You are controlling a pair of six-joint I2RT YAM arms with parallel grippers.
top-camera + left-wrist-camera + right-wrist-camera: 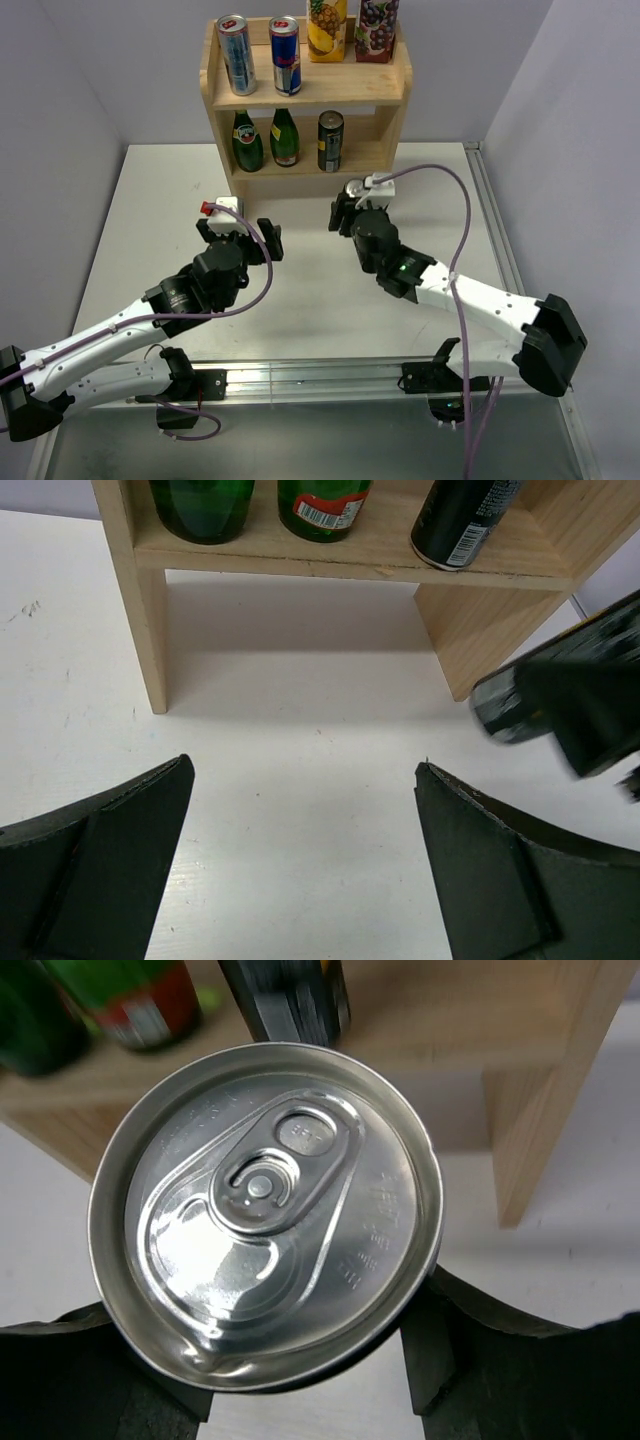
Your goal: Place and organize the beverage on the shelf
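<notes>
White tabletop (300, 310) carries the light two-tier wooden shelf (312, 98) at its far edge, near which the right fingers (480, 1360) clamp a silver-topped aluminium can (265, 1210) while the left fingers (100, 880) gape wide, empty.

text log | I read no word, brand or number anywhere | can (265, 1210) I hold: raised lettering round the lid, too faint to read | green bottle (322, 505): barcode on red label, digits too small | black can (458, 522): barcode, print unreadable
</notes>
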